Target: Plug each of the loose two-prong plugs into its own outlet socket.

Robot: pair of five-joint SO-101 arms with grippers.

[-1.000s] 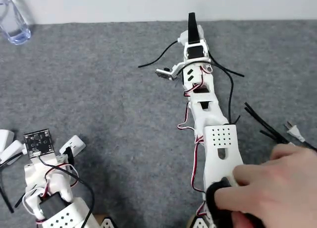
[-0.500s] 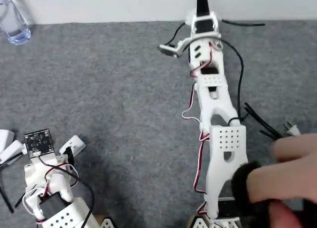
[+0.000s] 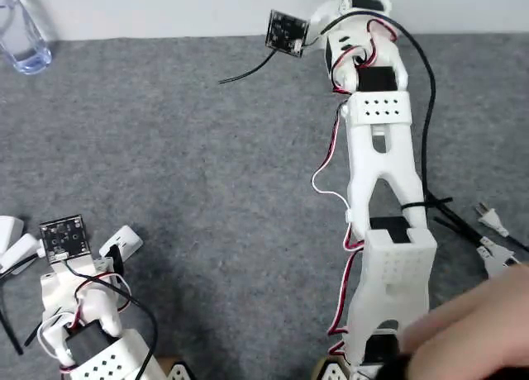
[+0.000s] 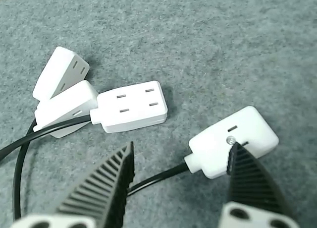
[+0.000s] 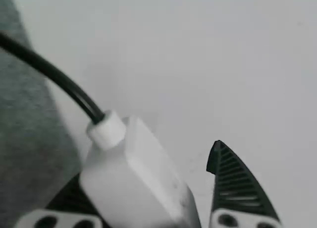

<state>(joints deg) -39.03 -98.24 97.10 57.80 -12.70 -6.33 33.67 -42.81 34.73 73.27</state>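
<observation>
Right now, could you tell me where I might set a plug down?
Bare: the middle of the grey carpet, between the white outlet sockets and the outstretched white right arm. Crowded: the right edge, with black cords and white two-prong plugs.

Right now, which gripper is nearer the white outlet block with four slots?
Left. The left gripper hangs just above the outlet block, which lies on the carpet beyond its open fingers. The right gripper is at the carpet's far edge by the wall, well away.

- Outlet sockets (image 4: 130,105): white; cords (image 4: 148,181) black.
- Worktop (image 3: 182,165): grey, felt-like fleck.
- Left pincer (image 4: 183,147): dark grey fingers (image 4: 106,183), ribbed.
- Arms (image 3: 384,149): white; wires (image 3: 331,182) red and white.
</observation>
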